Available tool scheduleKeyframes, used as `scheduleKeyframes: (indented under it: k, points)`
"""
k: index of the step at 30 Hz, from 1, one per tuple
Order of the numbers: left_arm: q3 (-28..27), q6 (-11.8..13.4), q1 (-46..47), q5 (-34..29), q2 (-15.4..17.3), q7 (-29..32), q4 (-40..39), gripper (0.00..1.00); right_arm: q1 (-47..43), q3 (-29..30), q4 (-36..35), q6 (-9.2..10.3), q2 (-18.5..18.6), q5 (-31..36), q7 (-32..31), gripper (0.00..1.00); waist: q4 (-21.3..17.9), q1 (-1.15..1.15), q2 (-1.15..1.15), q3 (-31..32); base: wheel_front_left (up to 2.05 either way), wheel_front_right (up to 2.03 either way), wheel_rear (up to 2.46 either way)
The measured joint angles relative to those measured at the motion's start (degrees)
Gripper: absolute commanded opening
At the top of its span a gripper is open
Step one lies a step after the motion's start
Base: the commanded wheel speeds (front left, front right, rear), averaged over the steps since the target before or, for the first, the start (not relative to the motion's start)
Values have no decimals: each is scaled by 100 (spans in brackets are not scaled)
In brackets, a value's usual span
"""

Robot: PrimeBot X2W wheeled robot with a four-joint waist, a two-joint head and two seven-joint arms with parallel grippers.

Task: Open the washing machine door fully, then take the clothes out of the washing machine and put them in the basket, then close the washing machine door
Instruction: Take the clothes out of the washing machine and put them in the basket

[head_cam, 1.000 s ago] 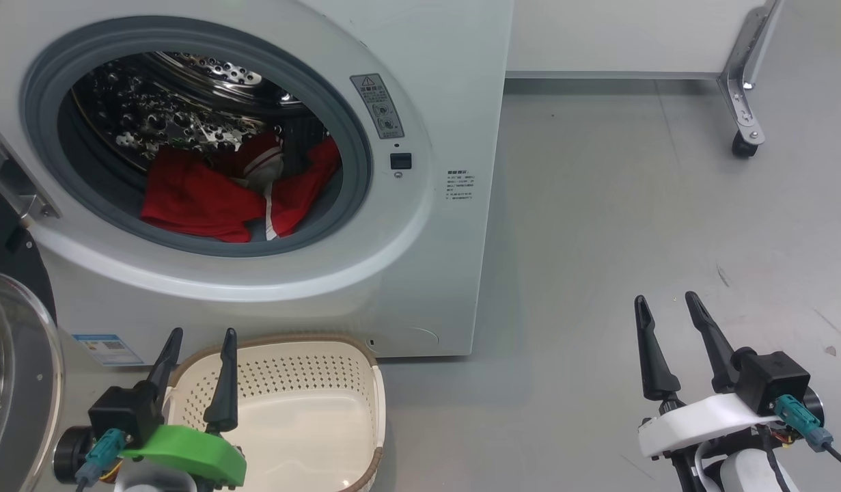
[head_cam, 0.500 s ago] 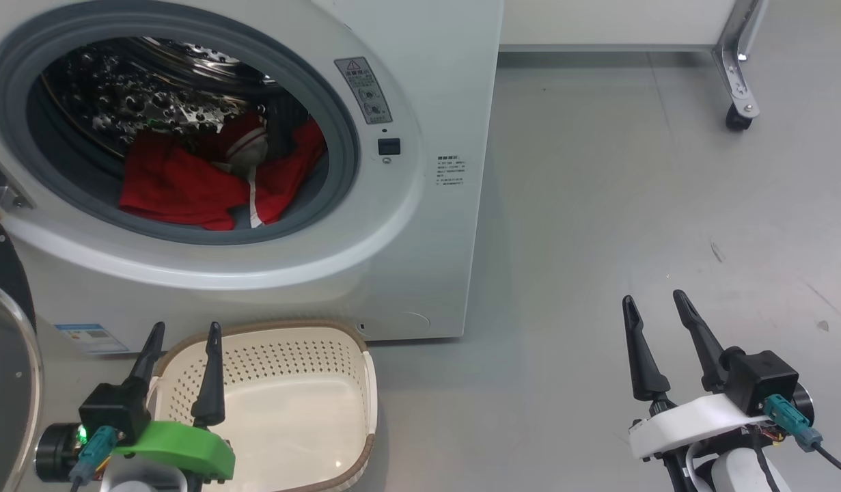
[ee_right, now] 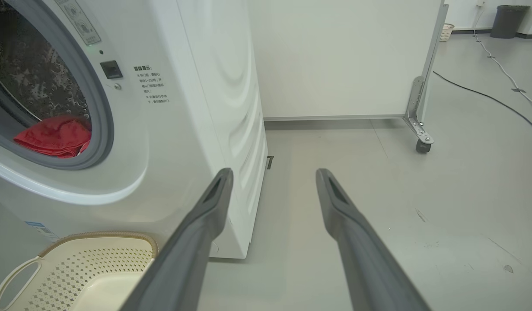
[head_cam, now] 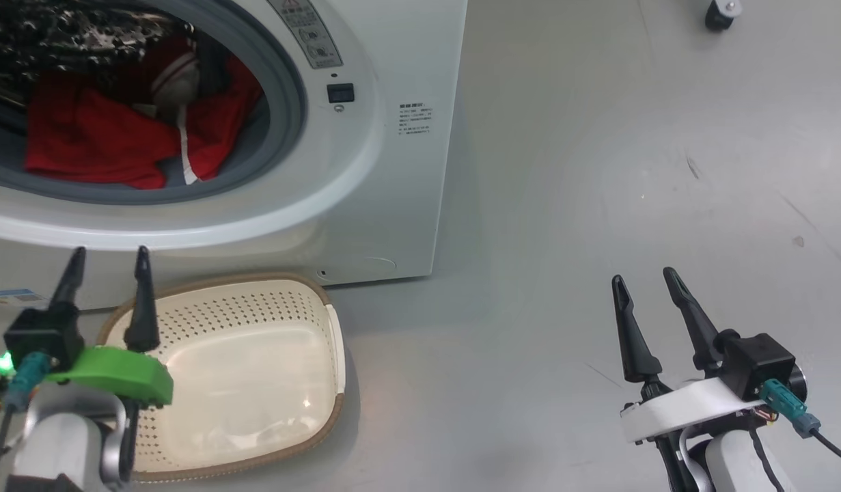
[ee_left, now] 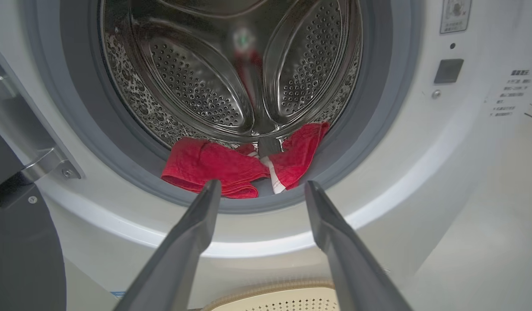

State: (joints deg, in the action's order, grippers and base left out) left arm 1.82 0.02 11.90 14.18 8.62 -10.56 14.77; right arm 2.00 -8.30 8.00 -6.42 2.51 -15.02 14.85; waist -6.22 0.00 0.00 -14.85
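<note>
Status from where I stand:

- washing machine (head_cam: 406, 55): porthole is open. The washing machine door (ee_left: 19, 259) is swung out on its left-side hinge (ee_left: 45, 160); I can see just a slice of its dark rim in the left wrist view.
- clothes (head_cam: 92, 140): a red heap with a white stripe, lying at the bottom front of the steel drum (ee_left: 196, 86), just behind the grey gasket (ee_left: 378, 108). Nothing is touching them.
- basket (head_cam: 256, 311): on the floor (head_cam: 598, 171) directly in front of the machine, below the porthole. No garments in it.
- left gripper (head_cam: 108, 254): fingers spread wide with nothing between them. It hangs over the basket's left rear edge, and in its wrist view the tips point at the lower lip of the porthole, short of the clothes.
- right gripper (head_cam: 643, 275): jaws also wide apart and empty, over bare floor well to the right of the machine and away from the basket.

Also in the room: a white partition (ee_right: 335, 56) on a caster (ee_right: 422, 146) behind the machine's right side.
</note>
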Motion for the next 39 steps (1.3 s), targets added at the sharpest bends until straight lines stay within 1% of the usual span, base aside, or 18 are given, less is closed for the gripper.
scheduleKeyframes:
  k: [6,14,20,23,24,29,36,39]
  points:
    - [-230,270,658,-182,371,501,13,100,255,-141,-108,-1,1,-71,-1,100,-239,0,0,-455,0,0,0]
    - [-338,328,1675,-378,870,1217,200,100,628,-356,-205,0,1,-363,-1,100,-607,0,0,-1057,0,0,0]
    - [-350,372,2225,-635,1200,1696,555,100,808,-489,-209,8,1,-552,-1,100,-931,0,0,-1404,0,0,0]
    - [-358,391,2468,-687,1316,1924,737,100,872,-525,-209,13,1,-615,0,100,-1081,0,0,-1550,0,0,0]
    - [-357,411,2549,-717,1356,1997,803,100,892,-531,-210,60,1,-617,0,100,-1127,0,0,-1597,0,0,0]
    - [-448,482,2916,-838,1527,2391,1193,100,982,-582,-212,111,0,-666,0,100,-1315,0,0,-1803,0,0,0]
    - [-499,545,3287,-1066,1749,2783,1615,100,1058,-667,-213,163,-1,-715,0,100,-1480,0,0,-2008,0,0,0]
    - [-515,575,3372,-1084,1777,2881,1814,100,1077,-669,-212,199,-7,-715,0,100,-1523,0,0,-2053,0,0,0]
